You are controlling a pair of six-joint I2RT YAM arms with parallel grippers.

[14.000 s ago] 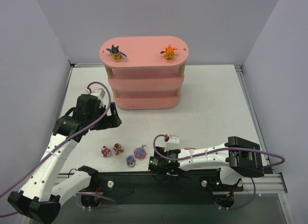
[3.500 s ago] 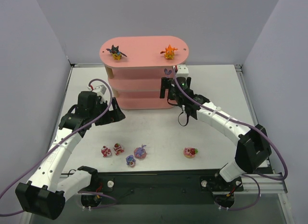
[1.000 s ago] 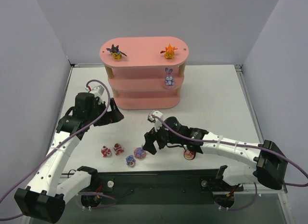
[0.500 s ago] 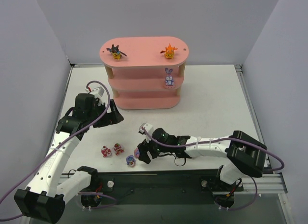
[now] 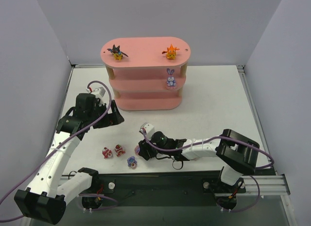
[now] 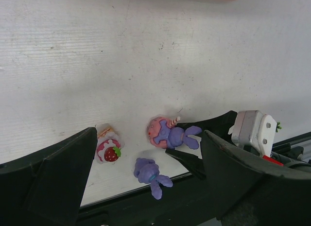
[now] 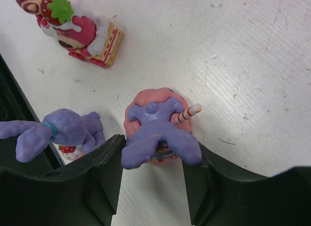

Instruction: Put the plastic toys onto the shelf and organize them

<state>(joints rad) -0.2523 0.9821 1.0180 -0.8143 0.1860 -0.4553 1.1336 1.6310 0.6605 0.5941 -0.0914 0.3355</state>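
right end effector (image 7: 153, 149): low over the bench (image 5: 214, 104) near its front edge, jaws partly drawn in and clasping the gripped bunny (image 7: 156, 124). A finger (image 7: 104, 172) lies against each side of its base.
gripped bunny: purple, on a round pink base with a red-and-white striped stick. It is down at bench level, in front of the shelf (image 5: 146, 75) and well apart from it. Whether it has left the bench I cannot tell.
left end effector (image 5: 114, 119): jaws spread wide, nothing in them. It hangs above the bench off the shelf's left front, tilted down toward the toys on the bench.
shelf: pink, three oval tiers on pale posts, at the far middle of the bench.
top tier: bat (image 5: 116, 52) toward the left end, orange toy (image 5: 170, 52) toward the right end, well apart, both upright.
middle tier: shelf bunny (image 5: 170, 78) upright near the right end.
near bunny (image 5: 131, 161): purple, on the bench just beside the gripped bunny, on the side toward the arms' bases, close to the front edge.
red-and-white toys (image 5: 119, 150): two, side by side on the bench, near the gripped bunny on its left.
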